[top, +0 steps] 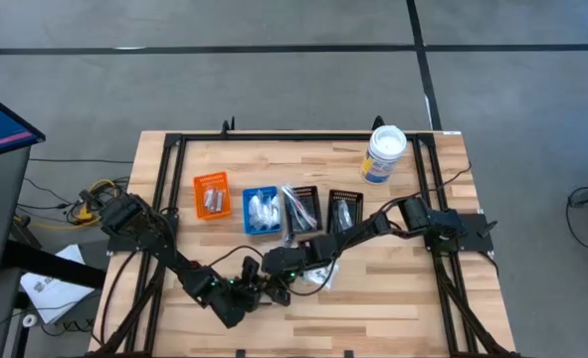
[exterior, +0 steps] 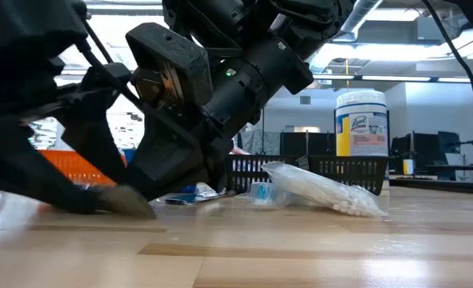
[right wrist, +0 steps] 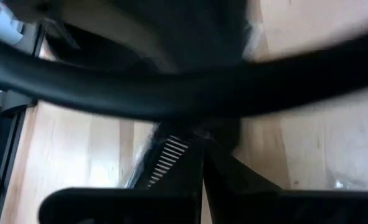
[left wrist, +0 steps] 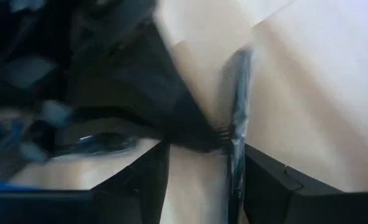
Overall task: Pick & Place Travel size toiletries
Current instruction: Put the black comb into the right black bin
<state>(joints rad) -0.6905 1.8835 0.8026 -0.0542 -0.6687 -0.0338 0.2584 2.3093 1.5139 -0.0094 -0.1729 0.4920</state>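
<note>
**Left claw straddles a slim black comb that the right claw pinches**

Dark arm housings fill the near side of the low view, low over the wooden table (top: pixel 393 298). From above, both arms meet at the table's front middle. The left gripper (top: pixel 264 290) sits just left of the right gripper (top: pixel 292 264). Behind them stands a row of bins: orange bin (top: pixel 212 195), blue bin (top: pixel 262 211) and two black bins (top: pixel 301 207). The white tub (top: pixel 384 154) stands well apart at the back right.

A clear packet of white sticks (exterior: pixel 324 192) lies flat just beside the grippers, its long axis running across the low view.

Only the wrist views show the black comb (left wrist: pixel 236 124). It runs lengthwise between the left gripper's spread fingers (left wrist: pixel 277 186), parallel to them. The right gripper's fingers (right wrist: pixel 227 171), pressed together, pinch it at their tips, crossing its long axis. The comb's pale teeth show only in the right wrist view.
</note>
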